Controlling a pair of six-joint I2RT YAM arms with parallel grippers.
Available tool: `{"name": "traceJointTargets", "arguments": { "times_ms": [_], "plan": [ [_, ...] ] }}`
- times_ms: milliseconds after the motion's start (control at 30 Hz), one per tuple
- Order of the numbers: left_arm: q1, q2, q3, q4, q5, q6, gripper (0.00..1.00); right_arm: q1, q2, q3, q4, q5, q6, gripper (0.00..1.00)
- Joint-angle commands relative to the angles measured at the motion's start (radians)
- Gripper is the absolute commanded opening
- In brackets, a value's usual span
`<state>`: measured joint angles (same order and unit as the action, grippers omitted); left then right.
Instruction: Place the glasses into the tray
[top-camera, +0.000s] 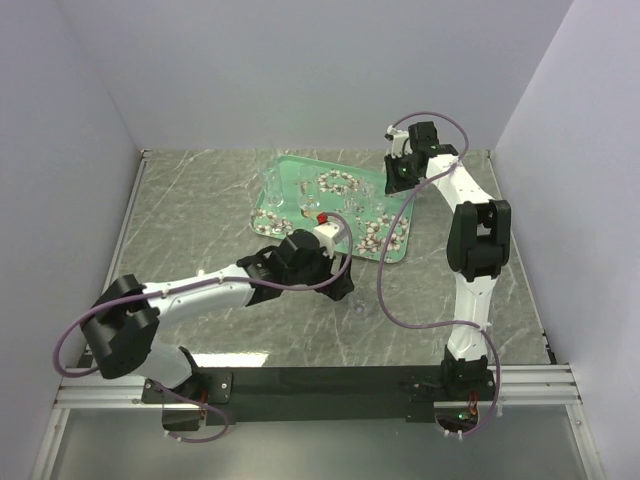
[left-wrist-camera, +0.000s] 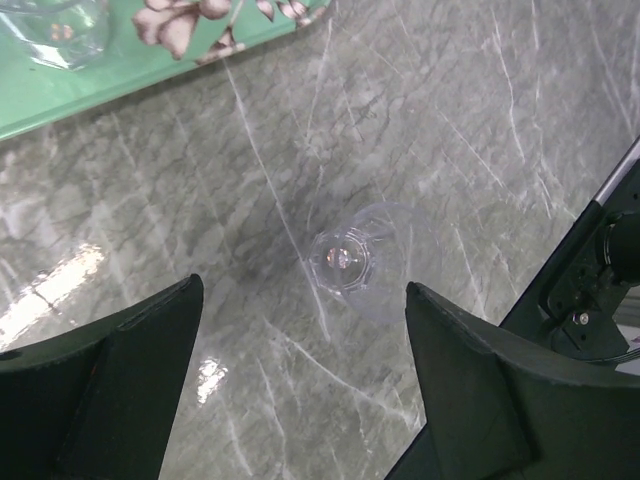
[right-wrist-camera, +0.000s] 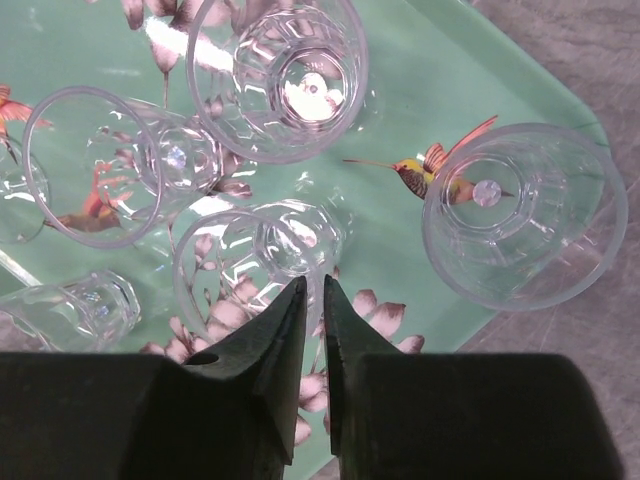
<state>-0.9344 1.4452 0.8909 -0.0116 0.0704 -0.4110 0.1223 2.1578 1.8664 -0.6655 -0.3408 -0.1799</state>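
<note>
While my left gripper (left-wrist-camera: 302, 300) is hanging over the marble table (left-wrist-camera: 480, 120) with its fingers (left-wrist-camera: 130, 380) spread wide, a clear glass (left-wrist-camera: 358, 262) is sitting on the stone just ahead of the gap between them. It is a little nearer the finger on the right of my wrist view and is touching neither. Its open mouth is facing my camera, and I cannot tell whether it is standing or tipped over. I am holding nothing on this side. Beyond that glass, up and to the left of my fingertips, a corner of the tray (left-wrist-camera: 90, 90) is showing, and a second glass (left-wrist-camera: 50, 30) is resting inside its rim.

My right gripper (right-wrist-camera: 312, 292) is hovering above the tray. Its fingers are drawn almost together with only a thin slit between the tips, and they are pinching nothing. Just past the tips a small glass (right-wrist-camera: 255, 265) is resting on the blossom print. Farther ahead a faceted tumbler (right-wrist-camera: 290, 75) is standing with its mouth toward me. Off to the right of my tips, by the rounded corner, a wide glass (right-wrist-camera: 520, 215) is sitting beside the printed hummingbird (right-wrist-camera: 425, 172). To the left a tilted-looking glass (right-wrist-camera: 95, 165) is overlapping its neighbour in my view. Near my left finger a low glass (right-wrist-camera: 70, 310) is lying close to the bottom edge.
</note>
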Motion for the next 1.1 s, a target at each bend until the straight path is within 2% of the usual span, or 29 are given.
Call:
{"name": "traceJointTargets", "arguments": {
  "times_ms": [0,33,133,233,300,667,800,933,1067],
  "plan": [
    [-0.018,0.035,0.074,-0.024,0.023,-0.009,0.87,0.008,-0.009,0.03,0.021,0.002,-0.013,0.23],
    [-0.02,0.044,0.083,-0.039,0.02,-0.011,0.86,0.008,-0.024,0.027,0.026,0.002,-0.016,0.3],
    [-0.029,0.07,0.114,-0.065,0.002,-0.015,0.84,0.008,-0.053,0.002,0.041,0.006,-0.024,0.41],
    [-0.034,0.092,0.14,-0.102,-0.014,-0.011,0.8,0.007,-0.111,-0.036,0.053,-0.001,-0.03,0.44],
    [-0.037,0.11,0.161,-0.128,-0.014,-0.012,0.75,0.005,-0.139,-0.058,0.063,-0.01,-0.029,0.45],
    [-0.075,0.225,0.276,-0.267,-0.067,-0.008,0.68,-0.064,-0.257,-0.151,0.064,-0.093,0.025,0.45],
    [-0.087,0.277,0.325,-0.321,-0.07,-0.008,0.58,-0.114,-0.297,-0.19,0.067,-0.124,0.034,0.44],
    [-0.109,0.339,0.391,-0.366,-0.135,0.008,0.55,-0.153,-0.341,-0.24,0.076,-0.142,0.039,0.44],
    [-0.119,0.379,0.439,-0.433,-0.167,0.012,0.42,-0.177,-0.366,-0.274,0.079,-0.162,0.043,0.44]
  ]
}}
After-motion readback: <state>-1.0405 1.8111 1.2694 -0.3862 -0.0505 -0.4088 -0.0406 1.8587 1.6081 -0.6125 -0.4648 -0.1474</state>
